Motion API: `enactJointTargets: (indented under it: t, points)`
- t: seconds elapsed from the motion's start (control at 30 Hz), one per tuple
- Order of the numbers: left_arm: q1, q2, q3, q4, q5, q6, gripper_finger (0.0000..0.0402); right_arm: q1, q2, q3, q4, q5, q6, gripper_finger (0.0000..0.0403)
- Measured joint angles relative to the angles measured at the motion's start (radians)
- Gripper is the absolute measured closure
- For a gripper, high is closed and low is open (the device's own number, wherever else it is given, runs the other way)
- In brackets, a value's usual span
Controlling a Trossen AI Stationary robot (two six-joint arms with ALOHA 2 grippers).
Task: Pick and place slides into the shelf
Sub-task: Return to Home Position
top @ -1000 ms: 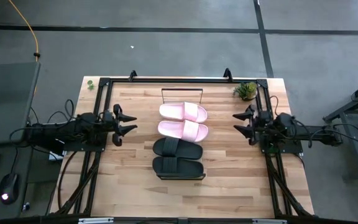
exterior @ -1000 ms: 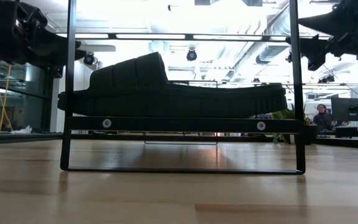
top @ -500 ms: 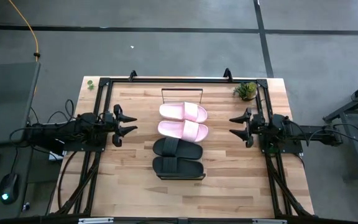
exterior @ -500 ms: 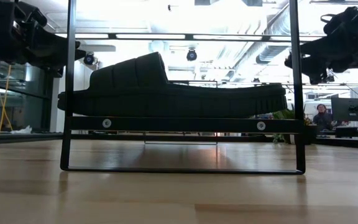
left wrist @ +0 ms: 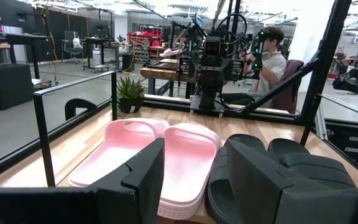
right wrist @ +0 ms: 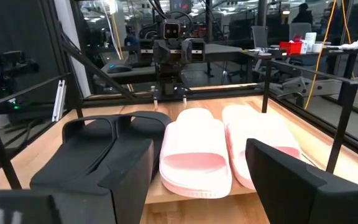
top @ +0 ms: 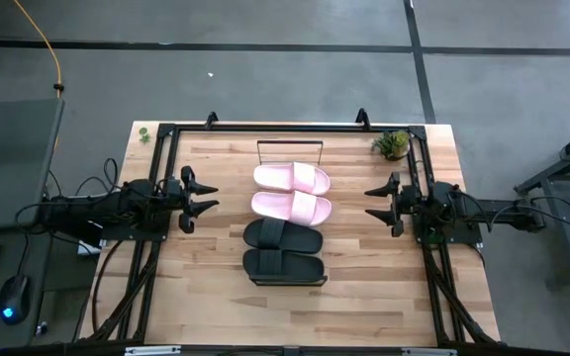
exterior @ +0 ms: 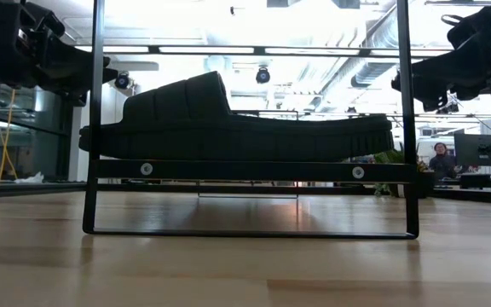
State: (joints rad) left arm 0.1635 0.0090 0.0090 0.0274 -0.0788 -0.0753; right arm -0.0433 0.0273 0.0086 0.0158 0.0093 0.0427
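Note:
Several slides lie side by side on the shelf [exterior: 254, 170] at the table's middle, soles down. Two are pale pink [top: 292, 178] [top: 292, 207], toward the far edge. Two are black [top: 283, 235] [top: 285, 265], toward the near edge. The shelf's thin black wire frame [top: 290, 144] stands at its far end. My left gripper [top: 201, 198] hovers open and level left of the slides, pointing at them [left wrist: 166, 155]. My right gripper [top: 376, 203] hovers open and level to their right, facing the same row [right wrist: 197, 155]. Neither touches anything.
A small potted plant [top: 392, 143] sits at the far right corner. Black frame rails [top: 285, 126] run along the table's far edge and both sides. Bare wood [top: 295, 316] lies between the shelf and the near edge. A person [left wrist: 272, 53] sits beyond the table.
My right gripper has tipped down from a raised slant to level and rolled a little, then held still. The slides and my left gripper have not moved.

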Motion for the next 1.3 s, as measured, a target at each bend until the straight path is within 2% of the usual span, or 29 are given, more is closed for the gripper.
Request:
enactJointTargets:
  t: [0.3, 0.57, 0.83, 1.3]
  points:
    - [0.000, 0.000, 0.000, 0.000, 0.000, 0.000, 0.0245, 0.000, 0.000, 0.000, 0.000, 0.000, -0.077, 0.0155]
    - [0.000, 0.000, 0.000, 0.000, 0.001, 0.001, 0.0245, 0.000, 0.000, 0.000, 0.000, 0.000, -0.077, 0.0155]
    - [0.000, 0.000, 0.001, -0.003, 0.036, 0.069, 0.0245, 0.000, 0.000, 0.000, 0.001, 0.001, -0.077, 0.0155]
    - [0.000, 0.000, 0.001, -0.005, 0.034, 0.071, 0.0245, 0.000, 0.000, 0.000, 0.001, 0.001, -0.077, 0.0155]
